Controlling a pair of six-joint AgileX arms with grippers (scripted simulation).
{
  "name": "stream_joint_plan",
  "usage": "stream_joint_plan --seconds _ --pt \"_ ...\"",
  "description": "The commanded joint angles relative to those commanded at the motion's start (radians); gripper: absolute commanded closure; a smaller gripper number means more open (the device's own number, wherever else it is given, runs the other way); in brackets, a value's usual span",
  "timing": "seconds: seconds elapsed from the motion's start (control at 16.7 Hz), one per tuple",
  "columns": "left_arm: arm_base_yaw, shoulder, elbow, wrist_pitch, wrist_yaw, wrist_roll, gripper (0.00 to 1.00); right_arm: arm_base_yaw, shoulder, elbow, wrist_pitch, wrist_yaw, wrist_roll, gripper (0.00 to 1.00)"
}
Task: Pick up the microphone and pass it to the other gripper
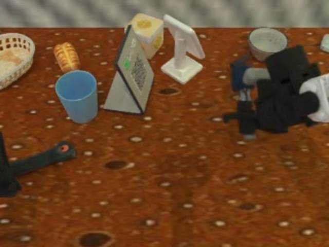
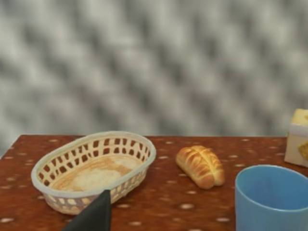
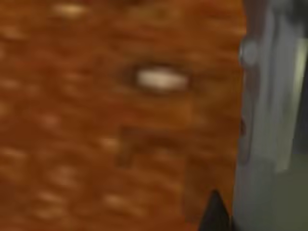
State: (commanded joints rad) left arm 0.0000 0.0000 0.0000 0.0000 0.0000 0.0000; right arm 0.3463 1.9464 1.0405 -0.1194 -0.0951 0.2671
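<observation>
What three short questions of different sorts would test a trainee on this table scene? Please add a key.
1. Which gripper is at the microphone? A left, B right.
2. True or false: the bread lies outside the basket.
3. Fill in: the black handle carries an ___ dot.
Key: 1 B, the right gripper; the left gripper is parked at the table's left edge. 2 true. 3 orange.

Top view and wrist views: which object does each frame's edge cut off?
Top view: the cream woven oval basket, at the left; left wrist view: the light blue plastic cup; right wrist view: the slim grey metal handle of the microphone.
</observation>
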Motion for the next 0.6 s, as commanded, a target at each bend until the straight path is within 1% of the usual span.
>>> stream_joint_plan --seconds 0.42,0.6 --pt "0.000 0.000 0.000 0.000 0.000 0.000 0.00 -0.007 -0.137 -0.183 0.634 -0.201 -0.139 1.00" --pt "0.000 0.000 0.000 0.000 0.000 0.000 0.00 -0.011 -0.209 -0.247 0.860 -0.274 -0.193 1.00"
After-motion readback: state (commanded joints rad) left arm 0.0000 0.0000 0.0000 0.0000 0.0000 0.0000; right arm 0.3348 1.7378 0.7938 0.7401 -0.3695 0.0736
